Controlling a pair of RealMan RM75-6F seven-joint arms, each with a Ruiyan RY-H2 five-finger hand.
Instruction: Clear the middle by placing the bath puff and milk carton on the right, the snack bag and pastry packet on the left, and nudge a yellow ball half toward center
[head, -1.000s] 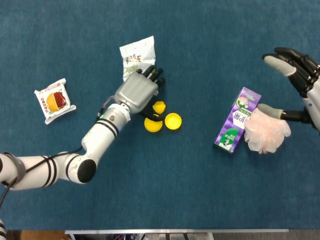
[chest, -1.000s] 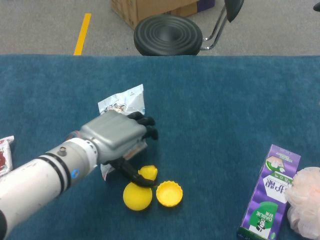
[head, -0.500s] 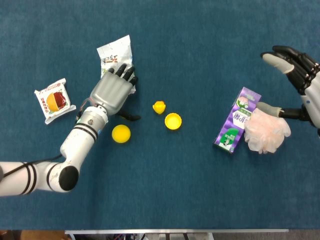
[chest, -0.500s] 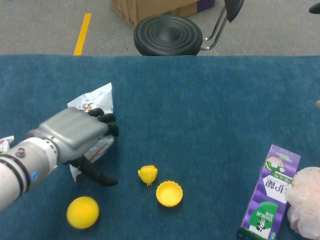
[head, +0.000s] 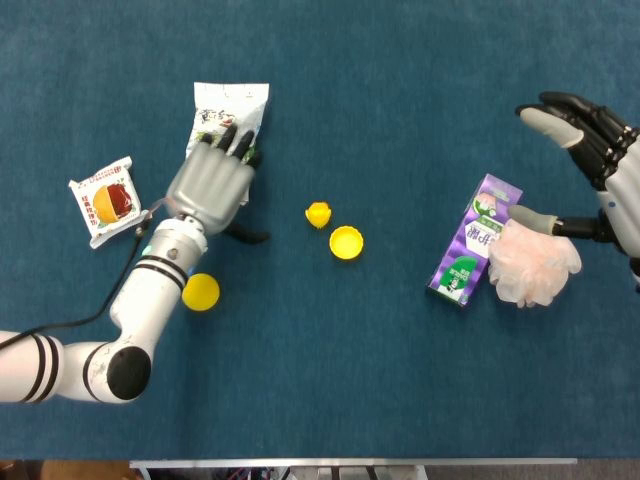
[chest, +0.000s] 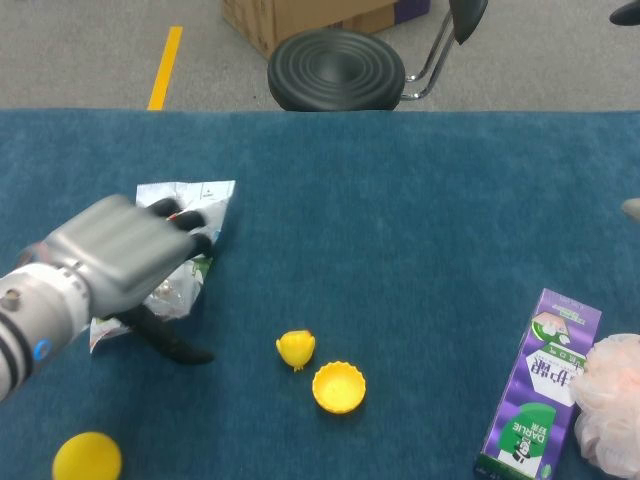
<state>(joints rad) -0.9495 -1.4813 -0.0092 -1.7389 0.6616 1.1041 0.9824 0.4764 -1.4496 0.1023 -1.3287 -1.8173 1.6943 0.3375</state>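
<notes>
- Since a second ago, the left hand (head: 210, 185) has dragged the crinkly silver-white foil snack bag (head: 228, 115) leftward, and a closed yellow plastic ball half (head: 200, 292) has rolled off toward the near-left.
- Flat on the bag with fingers spread, the hand pins its lower part; light, slippery foil likely slides better than it lifts.
- Purple cardboard milk carton (head: 474, 240) and pink mesh bath puff (head: 535, 262) lie touching at the right; the right hand (head: 600, 165) hovers spread, thumb by the puff.
- Red-and-white pastry packet (head: 109, 199) sits far left.
- One small open yellow half and a small solid yellow toy remain central.

We see a matt blue cloth bench (head: 400, 380), a crinkly glossy snack bag (head: 230, 110), smooth yellow plastic ball halves (head: 346, 242), a printed card milk carton (head: 475, 240), a frilly mesh bath puff (head: 535, 262).
</notes>
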